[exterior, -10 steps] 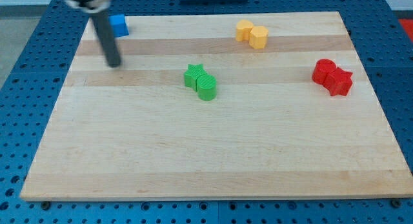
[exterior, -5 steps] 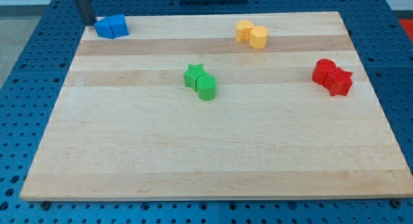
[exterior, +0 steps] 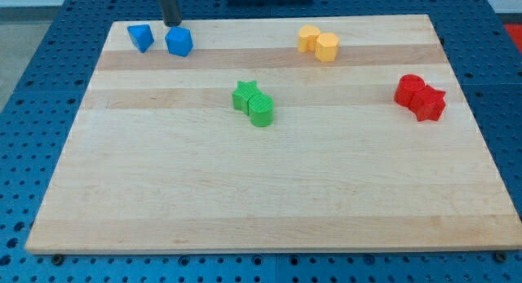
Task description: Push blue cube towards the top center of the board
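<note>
The blue cube lies near the top left of the wooden board, turned at an angle. My tip is at the board's top edge, just above the cube and a little to its left, touching it or nearly so. A second blue block, wedge-like, lies apart to the cube's left.
Two yellow blocks touch each other at the top, right of centre. A green star and a green cylinder touch at mid-board. Two red blocks sit together at the right edge.
My tip went from mid-left up to the top left corner, then right along the top edge. The blue cube slid right and turned, parting from the other blue block.
</note>
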